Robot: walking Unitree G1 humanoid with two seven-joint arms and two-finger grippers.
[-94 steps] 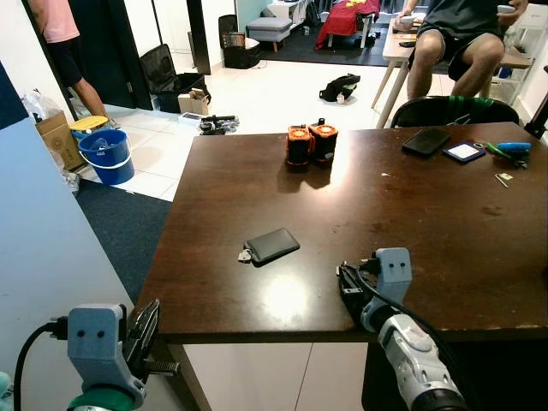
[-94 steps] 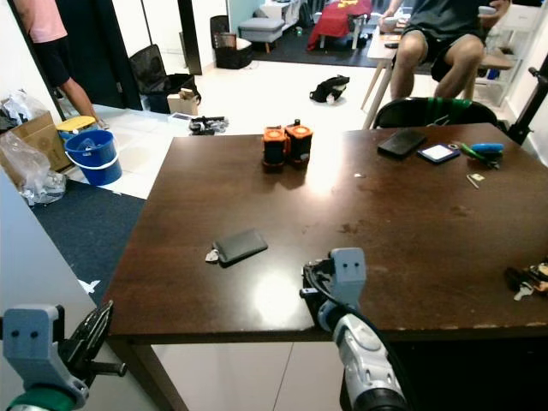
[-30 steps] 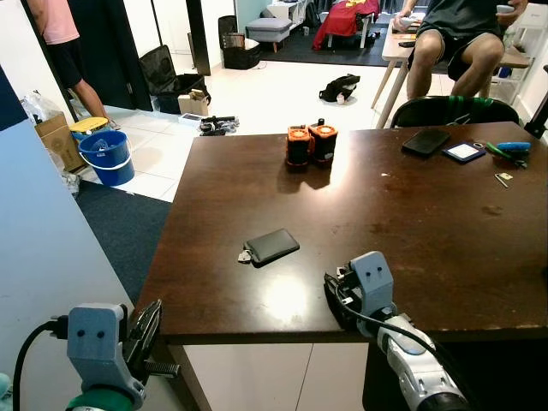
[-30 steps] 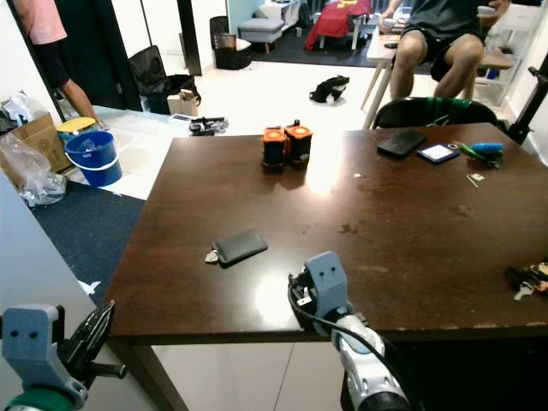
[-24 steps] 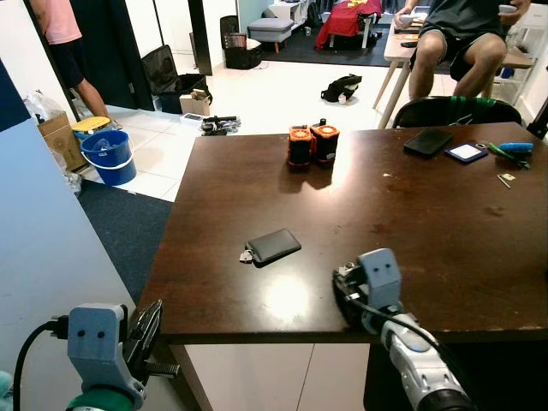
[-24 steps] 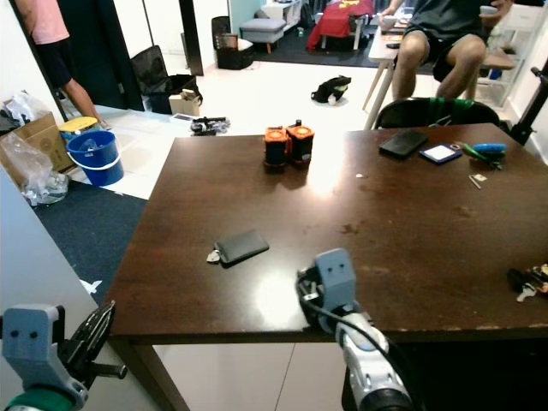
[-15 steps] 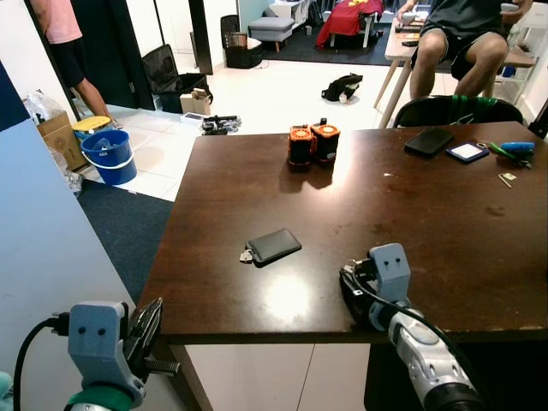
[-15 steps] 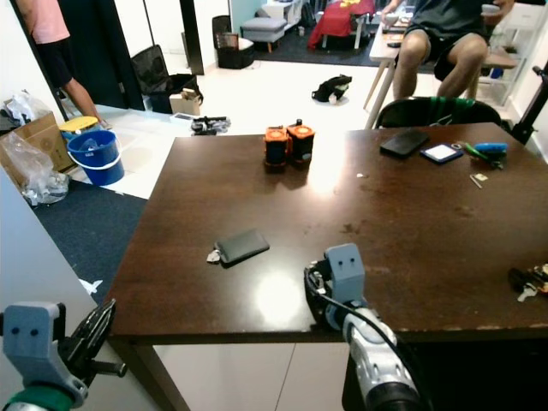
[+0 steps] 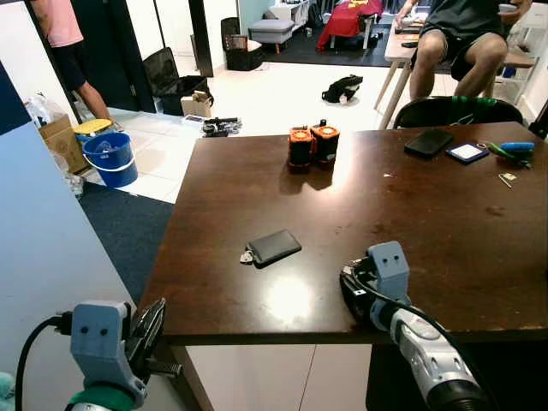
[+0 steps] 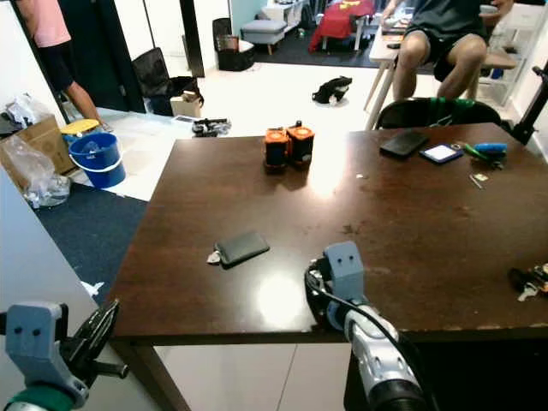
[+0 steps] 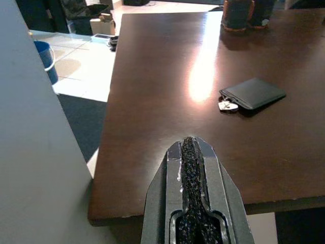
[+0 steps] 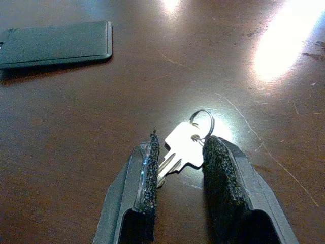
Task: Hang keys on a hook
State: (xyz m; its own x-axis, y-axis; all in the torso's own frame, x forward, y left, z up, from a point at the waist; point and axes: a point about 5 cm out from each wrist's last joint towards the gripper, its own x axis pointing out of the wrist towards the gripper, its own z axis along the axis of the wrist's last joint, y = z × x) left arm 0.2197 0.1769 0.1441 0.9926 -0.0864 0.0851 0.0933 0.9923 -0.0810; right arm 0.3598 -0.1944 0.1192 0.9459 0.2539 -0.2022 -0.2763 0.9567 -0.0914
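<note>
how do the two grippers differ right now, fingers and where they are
The right gripper has its fingers apart, straddling the silver key that lies on the dark table; the left gripper has its fingers pressed together, with nothing between them. The right one is low over the tabletop near the front edge; the left one hangs off the table's left front corner, beside it. Both have black padded fingers.

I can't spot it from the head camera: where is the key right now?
In the right wrist view, the key lies on the table between the right gripper fingers.
</note>
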